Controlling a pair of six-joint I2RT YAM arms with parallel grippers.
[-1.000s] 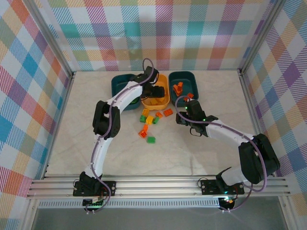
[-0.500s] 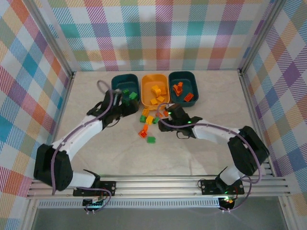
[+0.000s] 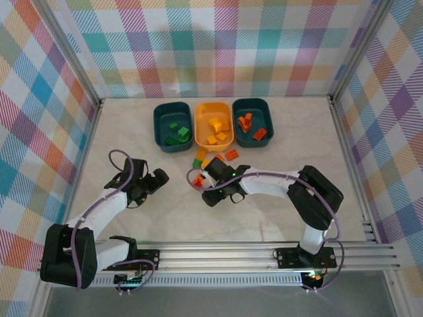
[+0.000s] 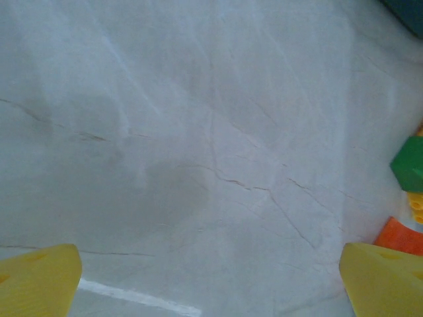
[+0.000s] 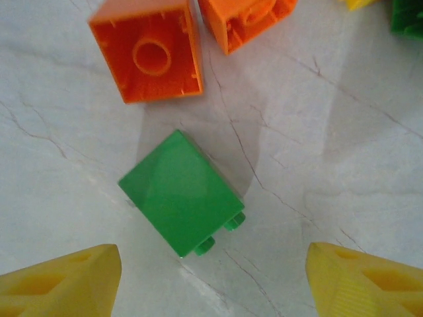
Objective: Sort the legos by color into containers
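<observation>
Three containers stand in a row at the back. The left teal one holds green legos, the yellow-orange one yellow ones, and the right teal one orange-red ones. Loose legos lie in front of them. My right gripper hangs open just above the table. A green lego lies on its side just ahead of its yellow fingertips, untouched. Two upturned orange-red legos lie beyond it. My left gripper is open and empty over bare table.
In the left wrist view, green, yellow and orange-red legos sit at the right edge. An orange-red lego lies before the right teal container. Metal rails line the table sides and front.
My left arm has drawn back from the yellow-orange container to the left front of the table, jaws opened wide. My right gripper has swept left from the right container to over the green lego.
</observation>
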